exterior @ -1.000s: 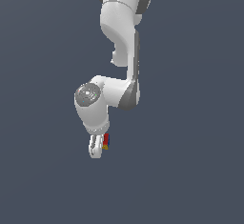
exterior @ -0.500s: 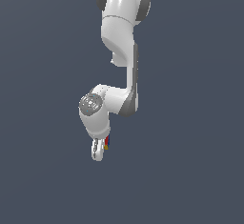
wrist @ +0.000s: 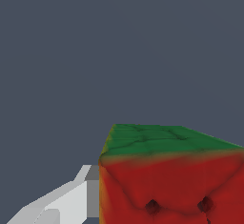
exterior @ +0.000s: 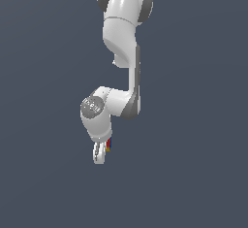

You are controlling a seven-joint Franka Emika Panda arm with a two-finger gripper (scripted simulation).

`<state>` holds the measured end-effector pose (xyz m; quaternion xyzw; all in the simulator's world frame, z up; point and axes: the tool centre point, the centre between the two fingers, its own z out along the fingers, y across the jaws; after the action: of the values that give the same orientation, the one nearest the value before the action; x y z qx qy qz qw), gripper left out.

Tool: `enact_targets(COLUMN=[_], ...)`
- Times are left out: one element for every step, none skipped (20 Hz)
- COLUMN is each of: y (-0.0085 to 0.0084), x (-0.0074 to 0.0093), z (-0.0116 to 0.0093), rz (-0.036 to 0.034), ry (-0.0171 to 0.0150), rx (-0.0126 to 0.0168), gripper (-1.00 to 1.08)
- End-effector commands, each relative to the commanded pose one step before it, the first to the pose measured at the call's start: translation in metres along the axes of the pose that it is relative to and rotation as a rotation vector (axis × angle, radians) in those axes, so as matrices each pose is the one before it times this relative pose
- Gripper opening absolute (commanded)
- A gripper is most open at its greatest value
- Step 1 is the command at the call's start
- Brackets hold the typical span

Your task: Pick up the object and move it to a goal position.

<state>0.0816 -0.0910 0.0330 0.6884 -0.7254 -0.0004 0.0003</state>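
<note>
Gripper (exterior: 100, 155) hanging below the white arm (exterior: 123, 38), fingers pinching the cube (exterior: 109, 145), which sits tucked against the fingers just under the wrist. Nothing else around the cube, just plain grey-blue backdrop. Exterior view: only a red/yellow/blue sliver. Wrist view: cube (wrist: 171, 180) fills the lower right of the frame, red gridded face plus green face, one finger (wrist: 62, 204) touching its side.

No readable text anywhere, honestly. The arm (exterior: 123, 52) has a grey round cap on its joint with some faint marks, but they're way too blurry to make out as letters or numbers. The cube (wrist: 171, 180) just shows plain red and green faces with grid creases, no label or brand.
</note>
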Motion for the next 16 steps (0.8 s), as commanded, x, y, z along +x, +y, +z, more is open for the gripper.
enact_targets(y=[-0.00036,0.0,0.0,0.00031,0.00009,0.00028,0.00047,0.00066,0.00085,0.00105,0.00125,0.00145,0.00167,0.00189,0.00212,0.00235], x=[-0.00012,0.0,0.0,0.00004,-0.00006,-0.00017,-0.00028,-0.00039,-0.0005,-0.00062,-0.00074,-0.00083,-0.00099,-0.00112,-0.00123,-0.0014], z=[-0.00042,0.0,0.0,0.00036,-0.00015,-0.00046,-0.00076,-0.00107,-0.00138,-0.0017,-0.00203,-0.00231,-0.00272,-0.00308,-0.00341,-0.00383], rz=[-0.00015,0.0,0.0,0.00009,0.0,0.0,0.0,0.0,0.0,0.0,0.0,0.00001,0.0,0.0,0.00001,0.0], ry=[-0.00003,0.0,0.0,0.00002,0.0,0.0,0.0,0.0,0.0,0.0,0.0,-0.00049,0.0,0.0,-0.00049,0.0], rx=[0.00099,0.0,0.0,-0.00084,0.0,0.0,0.0,0.0,0.0,0.0,0.0,-0.00005,0.0,0.0,-0.00003,0.0], gripper=[-1.0,-1.0,-1.0,-1.0,-1.0,-1.0,-1.0,-1.0,-1.0,-1.0,-1.0,-1.0,-1.0,-1.0,-1.0,-1.0])
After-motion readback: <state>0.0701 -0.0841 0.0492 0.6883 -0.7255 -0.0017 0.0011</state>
